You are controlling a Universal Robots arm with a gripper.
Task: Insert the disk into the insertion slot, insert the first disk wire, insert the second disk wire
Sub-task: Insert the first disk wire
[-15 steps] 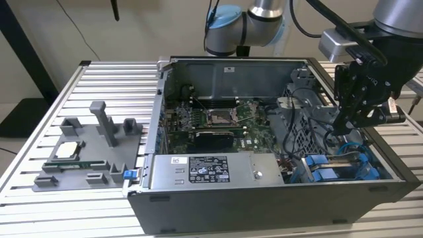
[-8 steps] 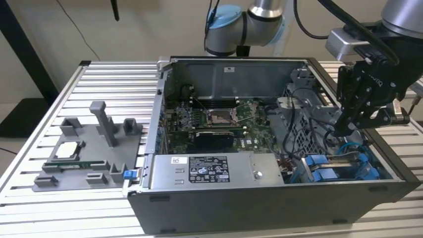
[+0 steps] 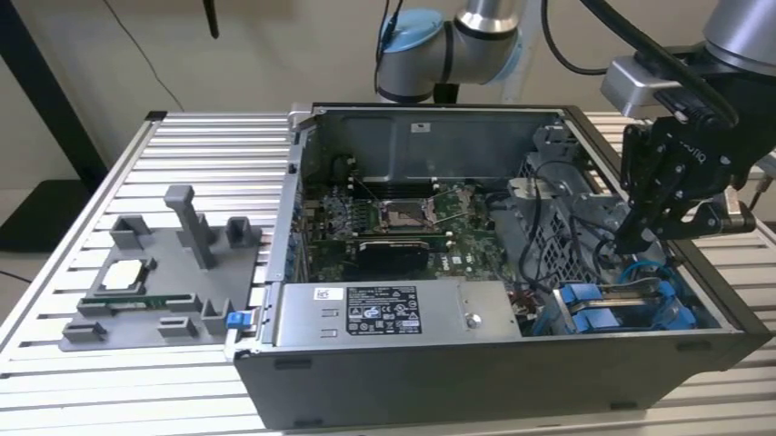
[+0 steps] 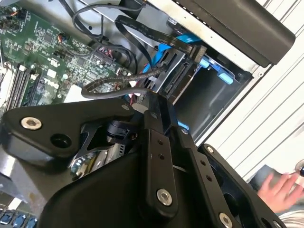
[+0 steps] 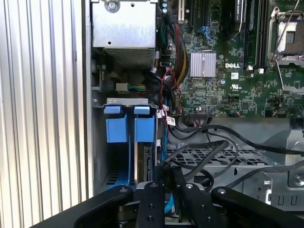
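The black gripper point(image 3: 633, 243) hangs inside the open dark grey computer case point(image 3: 485, 386), near the wall at the exterior view's right. It has little free room there, among loops of black wires point(image 5: 228, 137). The silver-grey disk in its bright blue carrier point(image 5: 144, 129) sits in the low sheet-metal insertion slot point(image 5: 126, 101), just beside a second blue carrier point(image 5: 116, 129). Its far end is hidden. The gripper is narrow. A blurred hand point(image 4: 281, 187) is cut off, outside the case.

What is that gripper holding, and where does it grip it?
Cannot be told: the gripper is down among black wires beside the blue carriers.
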